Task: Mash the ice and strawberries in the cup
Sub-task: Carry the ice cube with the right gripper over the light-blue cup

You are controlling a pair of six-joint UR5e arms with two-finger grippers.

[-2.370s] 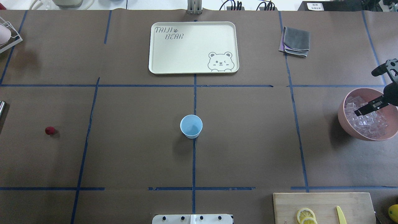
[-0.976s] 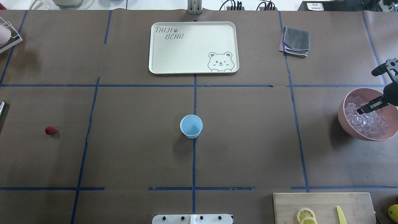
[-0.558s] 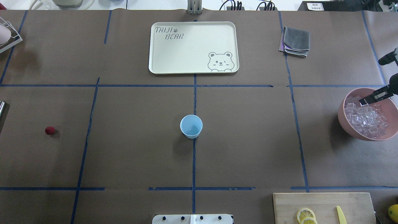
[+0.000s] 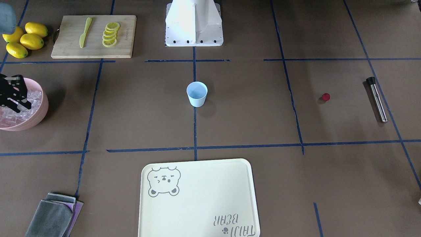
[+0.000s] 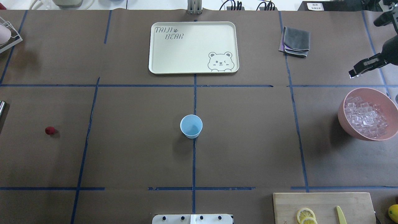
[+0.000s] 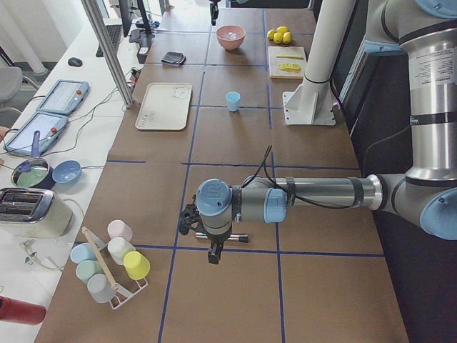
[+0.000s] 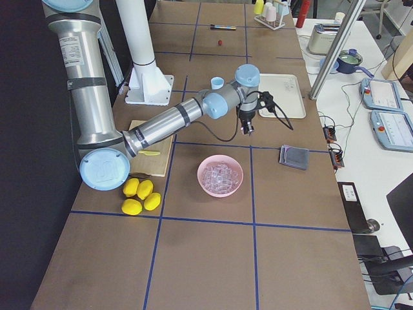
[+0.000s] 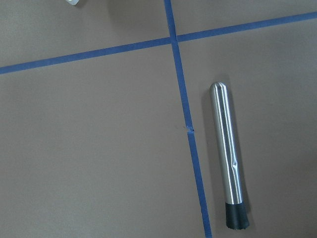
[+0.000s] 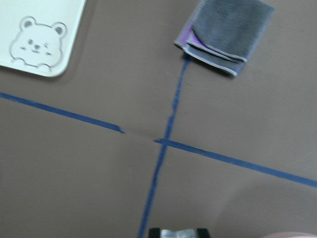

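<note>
The pale blue cup (image 5: 191, 126) stands upright at the table's centre, its inside bare. The small dark red strawberry (image 5: 49, 130) lies far left on the table. The ice (image 5: 367, 116) fills the pink bowl (image 5: 343, 123) at the right edge. My right gripper (image 5: 354, 74) hangs above the table just beyond the bowl. In the right wrist view its fingertips (image 9: 154, 232) are shut on a clear ice cube (image 9: 177, 233). My left gripper (image 6: 214, 254) shows only in the exterior left view, above a steel muddler (image 8: 228, 158); I cannot tell if it is open.
A cream bear tray (image 5: 192, 46) lies beyond the cup. A folded grey cloth (image 5: 295, 41) lies far right. A cutting board (image 5: 323, 207) with lemon slices and a yellow knife is near right, with whole lemons (image 4: 24, 39) beside it. A cup rack (image 6: 114, 264) stands at the left end.
My right gripper has risen out of the pink bowl and moved toward the far side of the table, holding an ice cube. The cup and strawberry have not moved.
</note>
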